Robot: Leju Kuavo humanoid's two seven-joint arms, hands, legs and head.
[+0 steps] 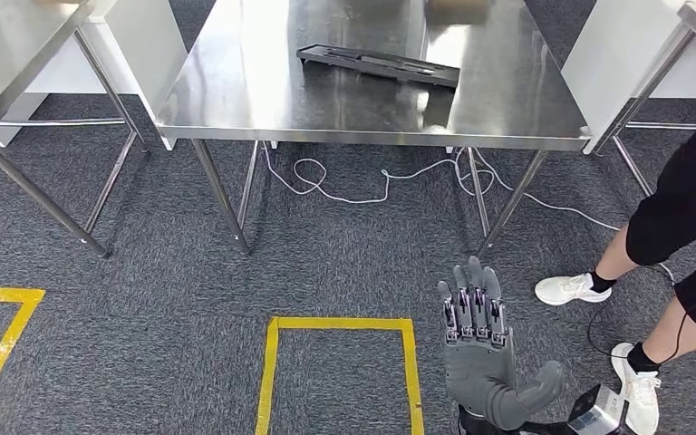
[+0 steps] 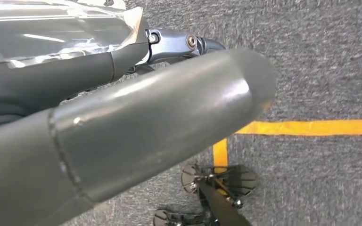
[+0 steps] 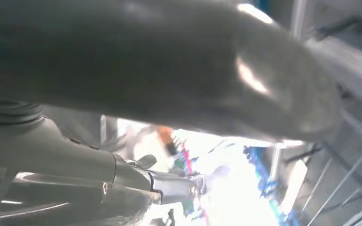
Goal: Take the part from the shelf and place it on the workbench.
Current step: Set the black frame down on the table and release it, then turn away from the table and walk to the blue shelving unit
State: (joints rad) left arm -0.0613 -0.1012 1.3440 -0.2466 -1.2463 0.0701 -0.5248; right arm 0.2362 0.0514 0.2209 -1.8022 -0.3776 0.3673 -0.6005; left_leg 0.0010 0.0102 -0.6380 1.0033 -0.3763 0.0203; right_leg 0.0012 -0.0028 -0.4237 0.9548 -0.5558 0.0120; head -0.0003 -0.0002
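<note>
The part (image 1: 380,64) lies on the workbench (image 1: 236,100); the right hand (image 1: 482,349) is empty, fingers straight.

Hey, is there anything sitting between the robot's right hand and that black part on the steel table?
Nothing visible blocks it. The right hand hangs open and empty over the grey carpet, short of the table's near edge. The black part lies flat further back on the tabletop, with bare steel in front of it. The person stands off to the right.
</note>
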